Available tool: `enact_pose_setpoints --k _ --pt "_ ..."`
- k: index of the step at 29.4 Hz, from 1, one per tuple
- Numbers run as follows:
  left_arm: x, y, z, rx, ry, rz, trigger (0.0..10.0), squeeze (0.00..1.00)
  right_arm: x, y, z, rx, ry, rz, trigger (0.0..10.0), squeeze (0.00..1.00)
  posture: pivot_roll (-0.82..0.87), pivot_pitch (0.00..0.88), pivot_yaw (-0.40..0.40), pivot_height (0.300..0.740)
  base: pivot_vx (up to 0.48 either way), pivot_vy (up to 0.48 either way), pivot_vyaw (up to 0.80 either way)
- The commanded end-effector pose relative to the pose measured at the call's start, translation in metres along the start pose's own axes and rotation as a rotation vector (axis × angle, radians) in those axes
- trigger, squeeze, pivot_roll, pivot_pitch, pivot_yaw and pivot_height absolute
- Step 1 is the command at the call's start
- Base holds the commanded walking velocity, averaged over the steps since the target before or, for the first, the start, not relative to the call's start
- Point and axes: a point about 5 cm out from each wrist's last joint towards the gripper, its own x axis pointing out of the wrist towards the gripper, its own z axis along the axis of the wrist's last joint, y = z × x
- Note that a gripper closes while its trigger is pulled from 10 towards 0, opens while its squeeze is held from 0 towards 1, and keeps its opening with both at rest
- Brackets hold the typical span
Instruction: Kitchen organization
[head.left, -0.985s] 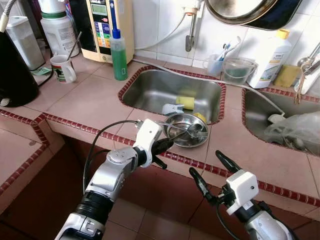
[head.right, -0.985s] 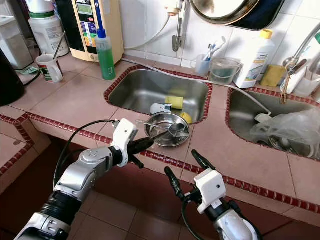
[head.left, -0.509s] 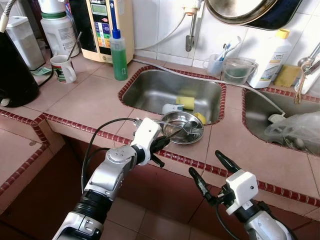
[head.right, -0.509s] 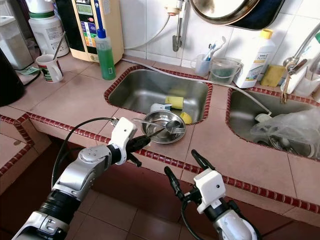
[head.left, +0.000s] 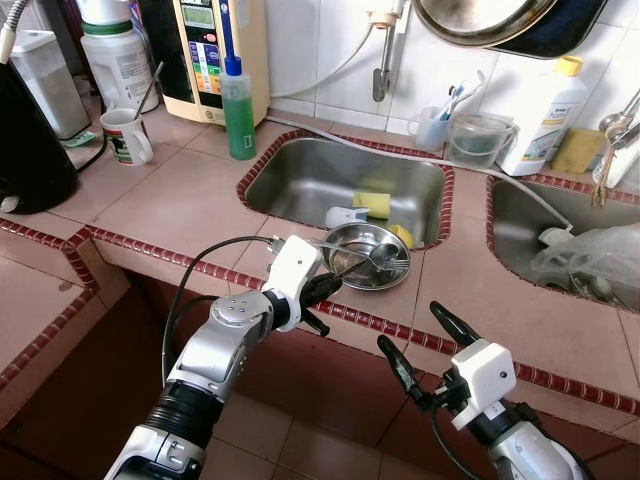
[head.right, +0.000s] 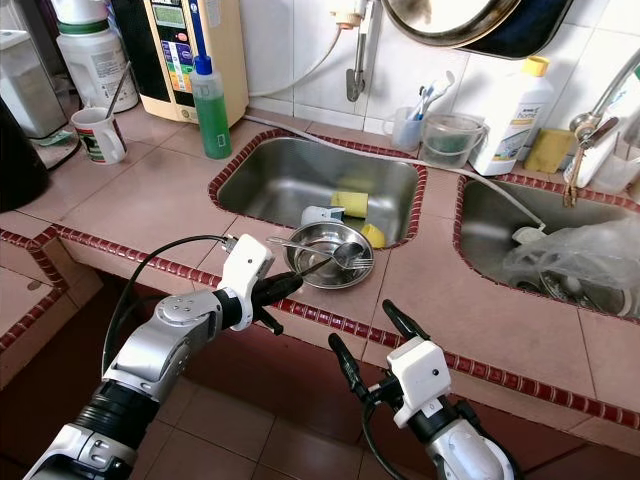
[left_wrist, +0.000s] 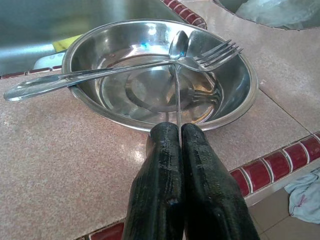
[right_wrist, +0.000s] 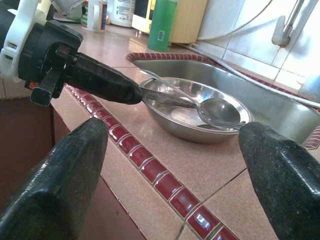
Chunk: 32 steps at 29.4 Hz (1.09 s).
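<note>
The bowl (head.left: 366, 255) sits on the pink tiled counter (head.left: 180, 200) at the front corner of the left sink (head.left: 340, 180), part of its rim over the basin edge. It is shallow, round, polished steel. A fork (left_wrist: 125, 70) lies across its rim and a spoon (left_wrist: 177, 55) rests inside with its handle pointing out toward the robot. The left gripper (left_wrist: 179, 131) has its two black fingers pressed together on the thin spoon handle, just at the bowl's near rim. The right gripper (head.left: 415, 345) hangs at about the same height, in front of the counter's dark red tile edging, its fingers spread wide and empty.

The counter runs along a white tiled wall and turns a corner at the left. A second sink (head.left: 560, 240) lies to the right, its far end cut off, with a crumpled clear bag (head.left: 590, 260) in it whose contents cannot be made out. Inside the left sink are a yellow sponge (head.left: 371, 204) and a pale blue object (head.left: 343, 217) partly hidden behind the bowl. A green bottle (head.left: 238, 110) and a mug (head.left: 126, 135) stand on the counter. A large pan (head.left: 500, 20) hangs overhead, cut off by the top edge.
</note>
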Motion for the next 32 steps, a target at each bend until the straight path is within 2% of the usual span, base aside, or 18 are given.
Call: enact_pose_setpoints --k 1,10,20,32 --pt "-0.001 -0.001 -0.005 -0.005 0.025 -0.006 10.0 0.00 0.002 -0.001 0.005 -0.009 -0.016 0.005 10.0 0.00 -0.01 0.000 0.002 0.740 0.000 0.000 0.00" --pt "-0.001 -0.002 -0.002 -0.007 0.003 -0.016 10.0 0.00 0.002 0.000 0.005 -0.008 -0.015 0.006 10.0 0.00 -0.01 0.000 0.001 0.740 0.000 0.000 0.00" --pt "-0.001 -0.006 0.011 -0.012 -0.073 -0.033 10.0 0.00 0.002 0.000 0.004 -0.008 -0.015 0.010 10.0 0.00 -0.01 0.000 0.001 0.740 0.000 0.000 0.00" --pt "-0.002 -0.007 0.014 -0.017 -0.087 -0.050 10.0 0.00 0.002 0.000 0.004 -0.008 -0.016 0.009 10.0 0.00 -0.01 0.000 0.002 0.740 0.000 0.000 0.00"
